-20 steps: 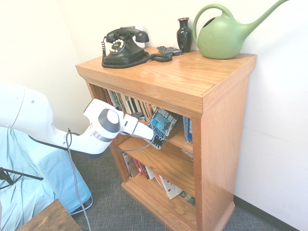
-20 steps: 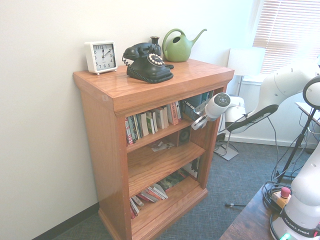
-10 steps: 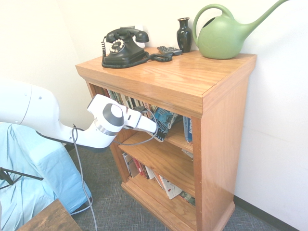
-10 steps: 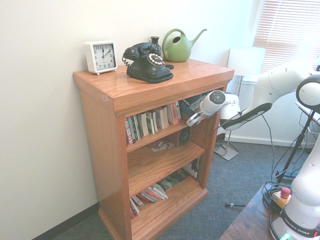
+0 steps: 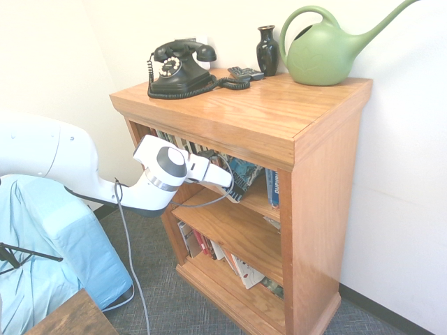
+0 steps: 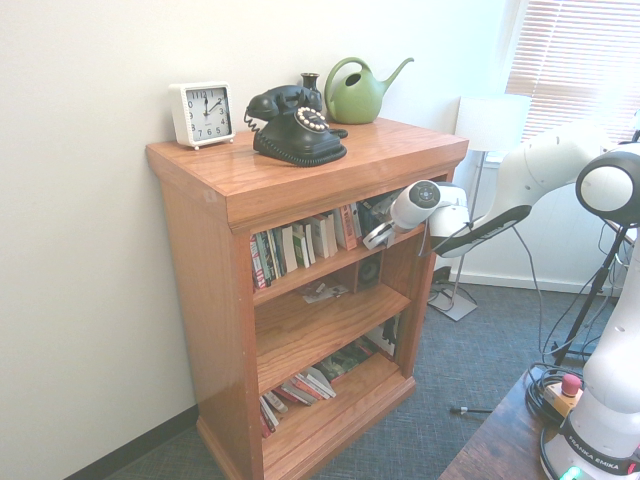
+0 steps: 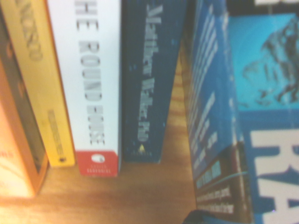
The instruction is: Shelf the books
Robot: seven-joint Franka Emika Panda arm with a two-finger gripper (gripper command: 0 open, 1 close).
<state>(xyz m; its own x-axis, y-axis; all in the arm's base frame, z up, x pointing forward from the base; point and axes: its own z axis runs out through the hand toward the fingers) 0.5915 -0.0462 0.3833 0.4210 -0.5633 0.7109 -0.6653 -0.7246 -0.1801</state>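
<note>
The gripper (image 5: 227, 183) is clamped on the thick blue-and-black paperback (image 5: 244, 172), and over the last second it has carried the book deeper into the top compartment of the bookcase (image 5: 328, 181), past its front edge, so the book looks to be going in rather than still being brought up. Just beside the paperback, in the wrist view, stands the dark blue Matthew Walker book (image 7: 149, 79), the near end of the row of thin books (image 6: 300, 243), with a narrow gap between; towards the compartment's right-hand end is another blue book (image 5: 273, 188), so the remaining push probably needs careful alignment before letting go.
</note>
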